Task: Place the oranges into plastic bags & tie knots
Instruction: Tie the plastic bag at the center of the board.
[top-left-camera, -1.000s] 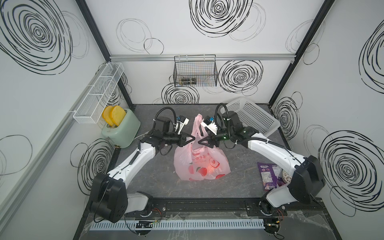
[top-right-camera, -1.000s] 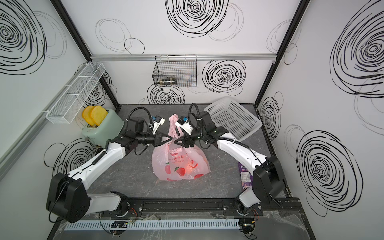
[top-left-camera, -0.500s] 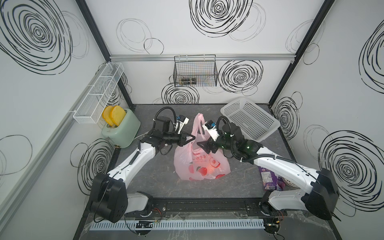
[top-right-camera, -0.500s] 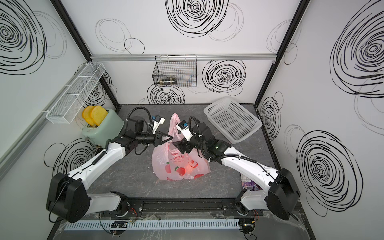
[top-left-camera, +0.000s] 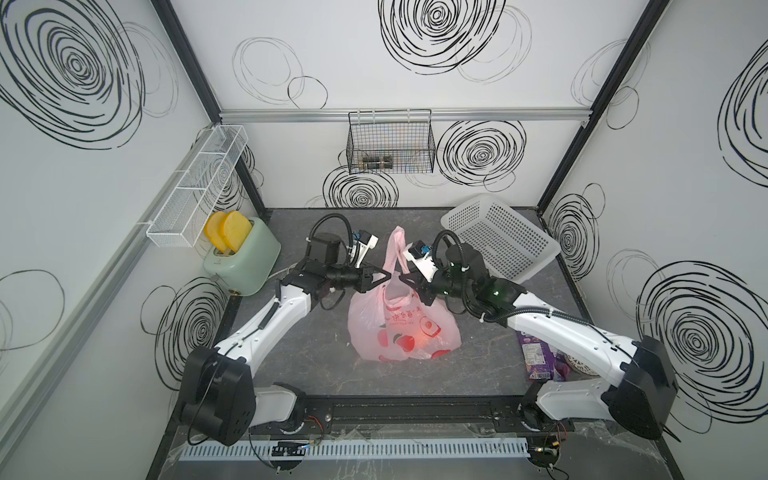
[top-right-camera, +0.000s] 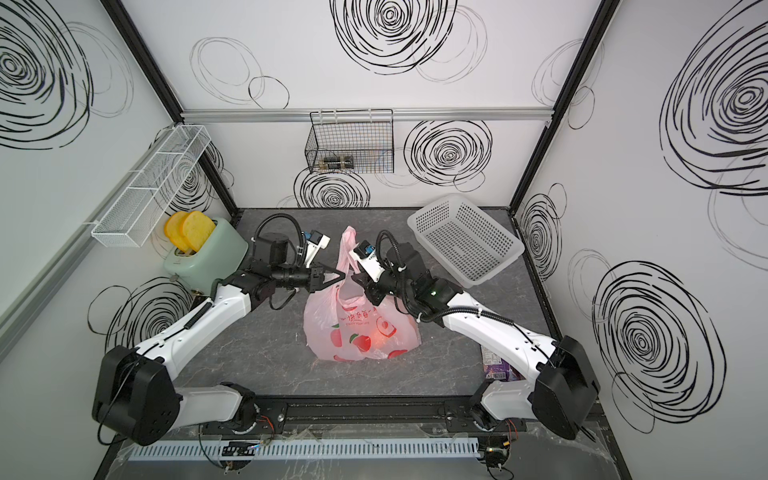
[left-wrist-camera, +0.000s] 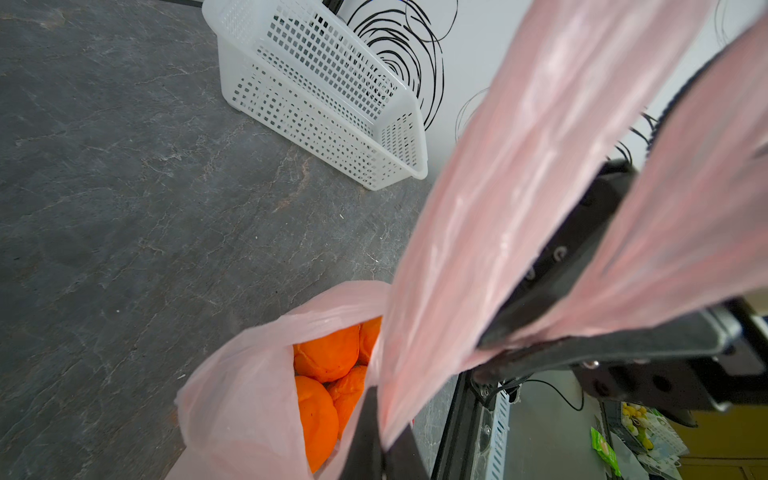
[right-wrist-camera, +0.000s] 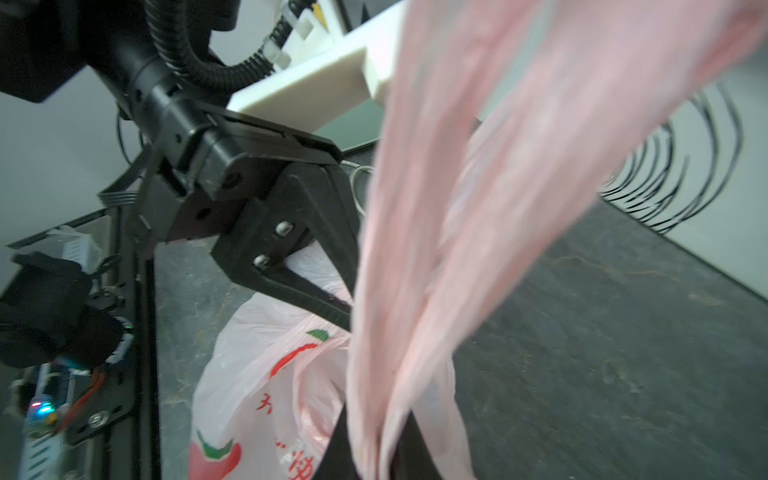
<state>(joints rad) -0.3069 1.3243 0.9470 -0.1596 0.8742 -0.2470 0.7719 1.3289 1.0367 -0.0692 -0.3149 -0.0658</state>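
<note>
A pink carrier bag (top-left-camera: 405, 332) printed with peaches is seen standing on the grey stone-patterned table (top-left-camera: 291, 357), midway between the two arms, with its handles (top-left-camera: 397, 249) drawn up above it. The oranges (left-wrist-camera: 326, 374) are shown inside, packed together at the bottom and visible through the open mouth in the left wrist view. In both top views they are made out only as an orange glow through the film.

The left gripper (top-left-camera: 385, 277) is pressed together on the handle film from one side. The right gripper (top-left-camera: 405, 279) is clamped onto it from the other, and in the right wrist view the pink strip is seen running down between its fingers (right-wrist-camera: 337, 461). Which loop is held by which gripper cannot be told. No knot is visible, so the tying is judged to be at its start.

Several risks are judged to lie ahead. The thin film could be torn, or dragged out of a pinch, if the arms were drawn apart too hard. With the mouth open, the bag could be tipped by an uneven pull and the oranges spilled onto the table. The grippers are set almost tip to tip, so a collision could be caused by any crossing move.

The white perforated basket (top-left-camera: 498, 241), the mint-green toaster (top-left-camera: 243, 266) and the purple snack packet (top-left-camera: 536, 357) are seen well apart from the bag.
</note>
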